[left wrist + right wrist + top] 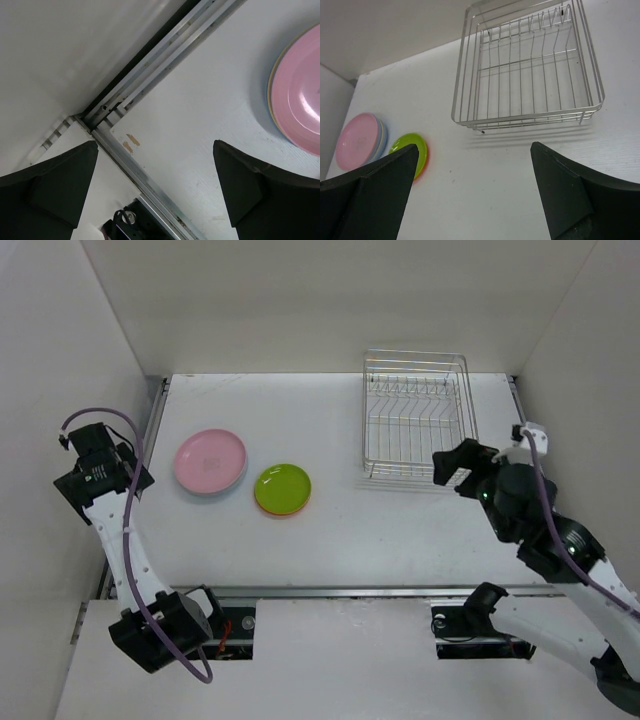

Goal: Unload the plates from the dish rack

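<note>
Jaws wide apart, empty: right gripper (473,147), just in front of dish rack (524,116). Jaws wide apart, empty: left gripper (155,150), far left of dish rack. Plates flat on table left of dish rack: lime green plate (282,486) atop orange plate, then pink-topped stack (210,460) farther left.

Left arm (122,540), right arm (560,540): white links, black joints, purple cable (134,575) each. Left gripper (155,142), right gripper (473,145): matte black wedge fingers (55,190). Black bases (160,628) at table (400,530) near edge.

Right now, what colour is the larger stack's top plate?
The top plate is pink, clearest in the top external view.
</note>
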